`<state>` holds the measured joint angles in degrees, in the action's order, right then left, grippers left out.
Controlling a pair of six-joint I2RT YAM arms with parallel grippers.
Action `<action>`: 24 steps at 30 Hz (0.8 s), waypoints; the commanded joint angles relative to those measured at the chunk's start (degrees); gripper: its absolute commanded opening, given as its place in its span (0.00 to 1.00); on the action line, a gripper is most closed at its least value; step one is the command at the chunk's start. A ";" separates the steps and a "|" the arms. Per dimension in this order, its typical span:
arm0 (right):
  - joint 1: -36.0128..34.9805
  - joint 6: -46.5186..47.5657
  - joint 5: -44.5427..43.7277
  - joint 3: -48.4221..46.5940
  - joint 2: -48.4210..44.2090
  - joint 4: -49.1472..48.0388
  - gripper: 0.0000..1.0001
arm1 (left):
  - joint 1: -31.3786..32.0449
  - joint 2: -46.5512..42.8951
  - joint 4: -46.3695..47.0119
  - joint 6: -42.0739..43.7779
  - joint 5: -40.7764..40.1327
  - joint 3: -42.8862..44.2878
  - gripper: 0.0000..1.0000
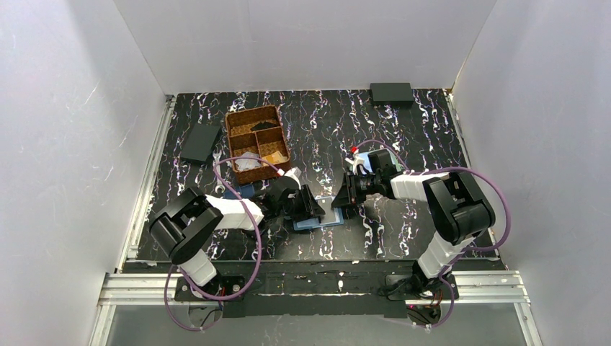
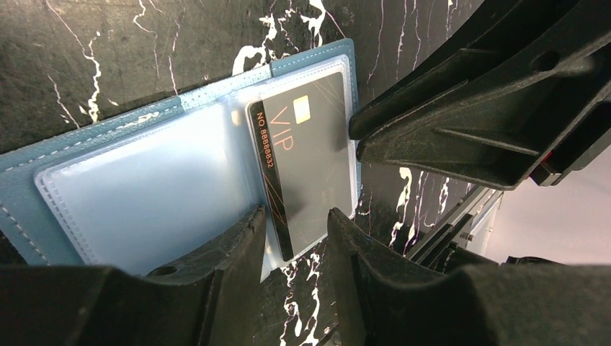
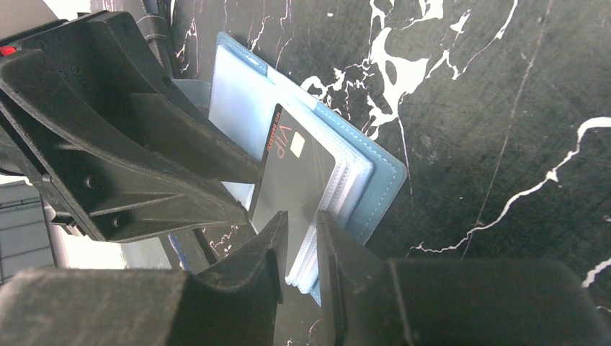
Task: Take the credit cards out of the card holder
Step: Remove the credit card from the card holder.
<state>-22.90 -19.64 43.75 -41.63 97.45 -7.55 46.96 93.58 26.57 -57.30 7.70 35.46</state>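
The card holder (image 1: 322, 220) lies open on the black marbled table, steel-blue outside (image 2: 108, 137) with clear sleeves. One dark grey credit card (image 2: 310, 166) marked VIP sits in the top sleeve, its striped edge and lower corner sticking out. My left gripper (image 2: 295, 214) is open, with that corner between its fingertips and gaps on both sides. From the opposite side, my right gripper (image 3: 301, 216) is partly open over the sleeve stack and the holder's cover edge (image 3: 382, 180). Both grippers meet over the holder (image 1: 328, 204).
A brown woven tray (image 1: 257, 137) with compartments stands behind the left arm. A black wallet (image 1: 200, 142) lies at the far left and a black box (image 1: 391, 92) against the back wall. A cable plug with a red tip (image 1: 355, 153) sits on the right gripper.
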 commanded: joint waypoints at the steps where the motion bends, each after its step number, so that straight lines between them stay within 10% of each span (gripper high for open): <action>1: -0.31 -0.75 1.16 -1.10 1.75 -0.48 0.27 | -0.80 1.65 1.51 -1.13 0.81 -0.27 0.35; 24: -0.31 -11.72 15.62 0.96 3.85 -15.36 0.28 | -3.45 3.47 11.32 -6.05 4.84 -5.12 0.35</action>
<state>-22.24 -31.22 56.10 -41.01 100.36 -22.52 44.21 95.44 35.51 -62.46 12.67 31.79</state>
